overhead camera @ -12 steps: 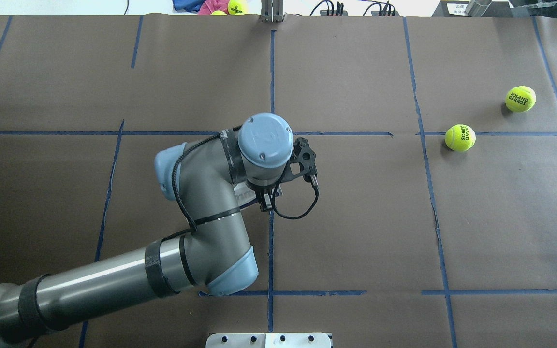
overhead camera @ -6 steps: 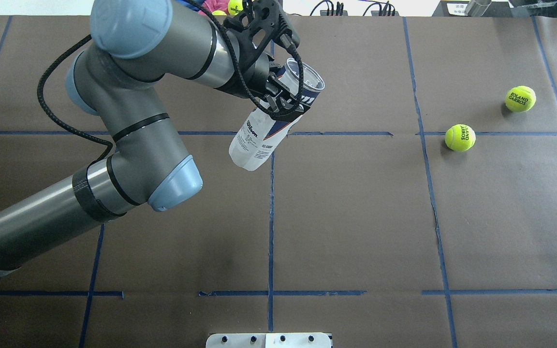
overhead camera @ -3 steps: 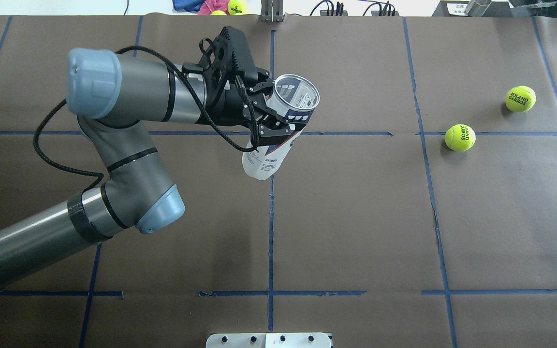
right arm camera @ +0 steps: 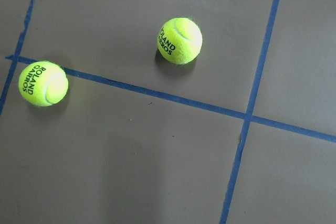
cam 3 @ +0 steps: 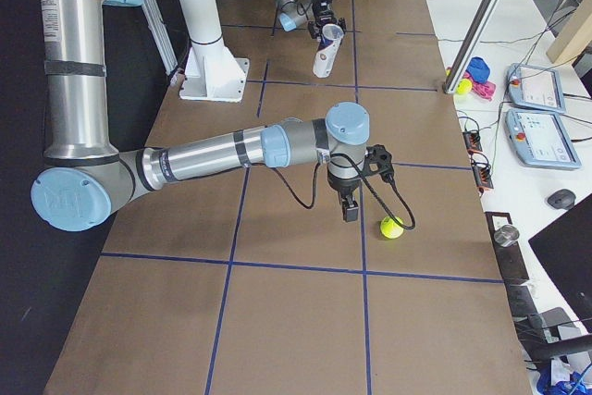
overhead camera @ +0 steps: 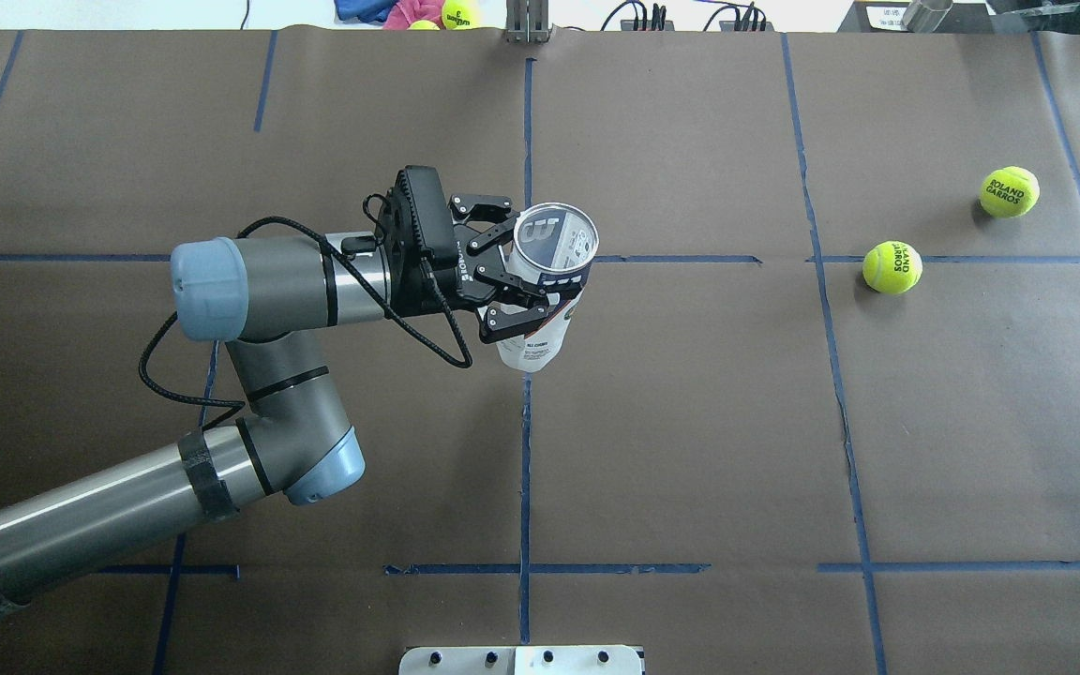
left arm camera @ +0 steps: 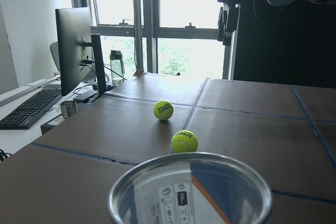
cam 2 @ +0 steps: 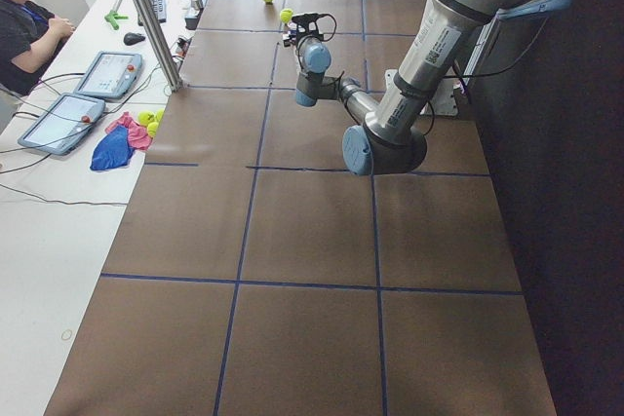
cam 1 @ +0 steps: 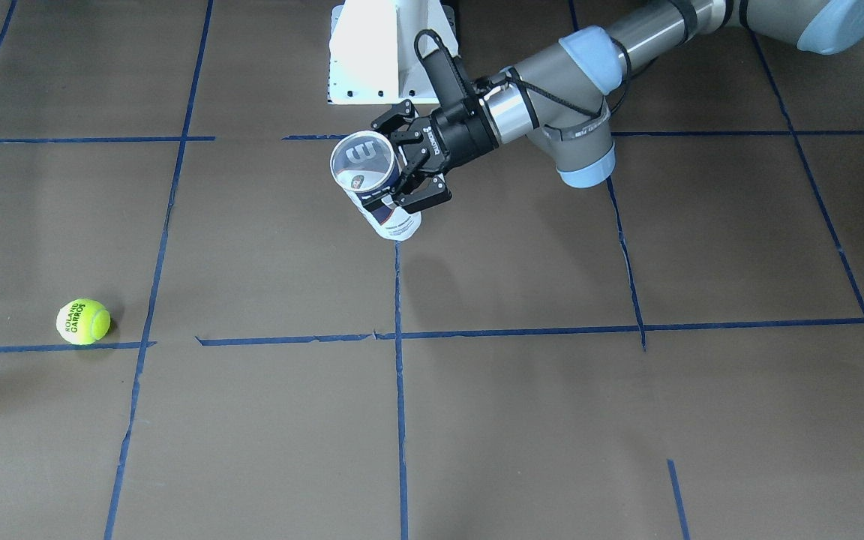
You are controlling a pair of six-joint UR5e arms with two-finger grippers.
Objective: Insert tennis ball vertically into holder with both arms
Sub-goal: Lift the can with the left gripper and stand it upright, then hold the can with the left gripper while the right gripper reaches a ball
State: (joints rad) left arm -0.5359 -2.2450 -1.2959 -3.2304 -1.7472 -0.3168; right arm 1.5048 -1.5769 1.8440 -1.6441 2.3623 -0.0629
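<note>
Your left tool (overhead camera: pixel 526 277) pinches the can (overhead camera: pixel 554 239), tilted, over the counter (overhead camera: pixel 690 422); if it leans so, a dropped ball (overhead camera: pixel 892 267) may bounce out. Whether the right tool (cam 3: pixel 350 212) is spread, you cannot tell.

Brown table (overhead camera: pixel 690 422), blue tape grid (overhead camera: pixel 525 450), nearer tennis ball (overhead camera: pixel 892 267), farther tennis ball (overhead camera: pixel 1009 191)

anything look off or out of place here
Nothing stands out. The left gripper holds the holder off the table, mouth up and empty. One tennis ball and a second ball lie loose on the table, apart from each other.
</note>
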